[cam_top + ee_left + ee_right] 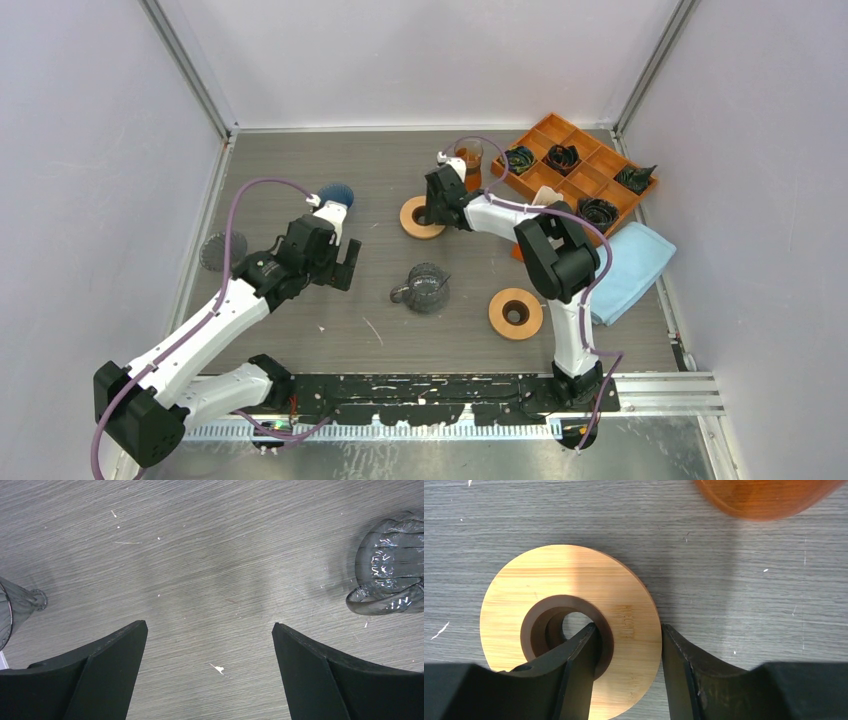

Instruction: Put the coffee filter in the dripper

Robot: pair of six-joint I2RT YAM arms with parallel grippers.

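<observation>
Two arms reach from the near edge over a grey wood-grain surface (330,330); nearest, right of centre, a wooden ring (497,313) lies flat with its hole facing up; just beyond, near the middle, stands a glass jug (425,287), clear and ribbed, seen from above as a round shape with no long axis to tell, its handle pointing left; left of it the left tool (209,625) hangs above bare surface, spread wide and holding nothing; farther back the right tool (628,626) is partly open astride a second wooden ring (524,585), pale bamboo with a brown collar round its hole; one of its fingers (574,680) dips into the hole and the other sits at the outer rim, though a firm grip cannot be told; at the far right an orange tray (555,130) holds dark ruffled pieces (563,157), perhaps the coffee filters, one per compartment.
</observation>
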